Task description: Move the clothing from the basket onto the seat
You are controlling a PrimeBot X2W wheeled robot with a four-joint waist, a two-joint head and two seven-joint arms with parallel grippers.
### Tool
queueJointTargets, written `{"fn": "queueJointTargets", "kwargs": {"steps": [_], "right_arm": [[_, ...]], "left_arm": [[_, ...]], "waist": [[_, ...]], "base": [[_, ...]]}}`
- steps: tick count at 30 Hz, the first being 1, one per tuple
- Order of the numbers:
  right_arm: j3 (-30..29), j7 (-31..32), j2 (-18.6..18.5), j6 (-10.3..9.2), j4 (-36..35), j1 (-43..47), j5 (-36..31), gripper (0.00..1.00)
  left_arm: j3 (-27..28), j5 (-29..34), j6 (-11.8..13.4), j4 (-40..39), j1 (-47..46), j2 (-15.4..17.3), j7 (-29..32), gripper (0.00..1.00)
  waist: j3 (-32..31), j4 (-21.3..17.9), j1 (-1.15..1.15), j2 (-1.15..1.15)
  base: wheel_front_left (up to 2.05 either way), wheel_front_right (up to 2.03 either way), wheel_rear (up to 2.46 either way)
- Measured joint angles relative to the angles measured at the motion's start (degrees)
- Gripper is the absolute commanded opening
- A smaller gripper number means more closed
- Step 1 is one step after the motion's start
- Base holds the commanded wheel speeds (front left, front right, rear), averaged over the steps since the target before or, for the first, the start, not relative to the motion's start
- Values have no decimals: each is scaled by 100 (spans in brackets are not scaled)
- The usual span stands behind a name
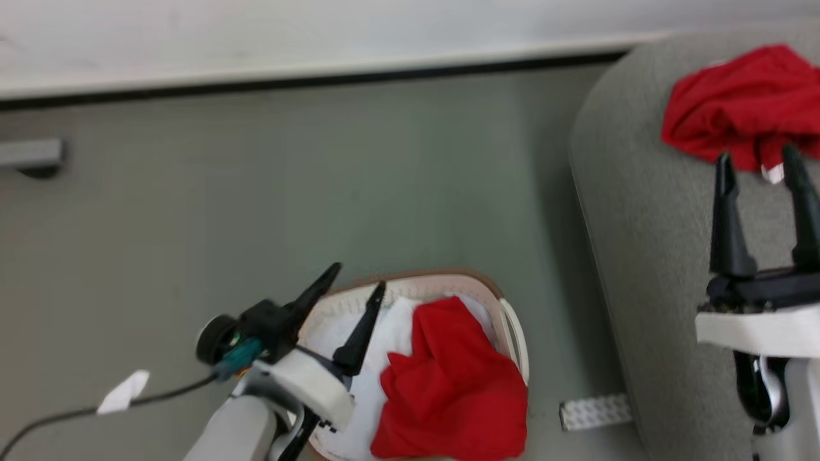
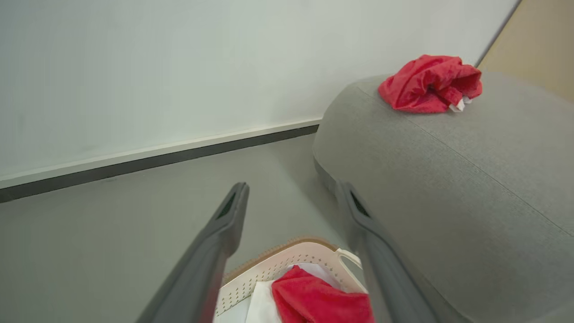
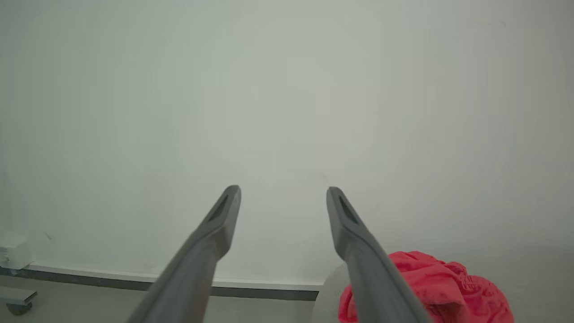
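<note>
head view: a grey-green floor (image 1: 320, 192) is met by a white wall (image 1: 320, 32) with dark skirting (image 1: 320, 82). the basket (image 1: 448, 280) is set beside the grey seat (image 1: 640, 243). a crumpled red garment (image 1: 455, 384) is heaped inside, long axis running down the view, over white cloth (image 1: 391, 333), perhaps more clothing. the left gripper (image 1: 359, 275) is held spread and empty over the basket's rim, the right gripper (image 1: 757, 153) likewise before a second red garment (image 1: 737, 109) bunched on the seat.
left wrist view: that bunch is stretched sideways, white trim at its right end.
right wrist view: its puckered weave is seen at the lower right.
</note>
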Motion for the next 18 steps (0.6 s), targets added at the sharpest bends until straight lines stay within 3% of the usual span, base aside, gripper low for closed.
{"fn": "queueJointTargets", "kwargs": {"steps": [11, 18], "right_arm": [[-277, 0, 156, 0, -565, -700, -103, 100], [-375, -1, 205, 0, -843, -976, -111, 100]], "left_arm": [[-1901, -1051, -2, 805, -1413, 589, 910, 100], [-2671, -1558, -2, 1346, -2168, 848, 1416, 100]], "waist": [[1327, -503, 1, 0], [2084, -817, 0, 0]], "base": [[0, 0, 0], [0, 0, 0]]}}
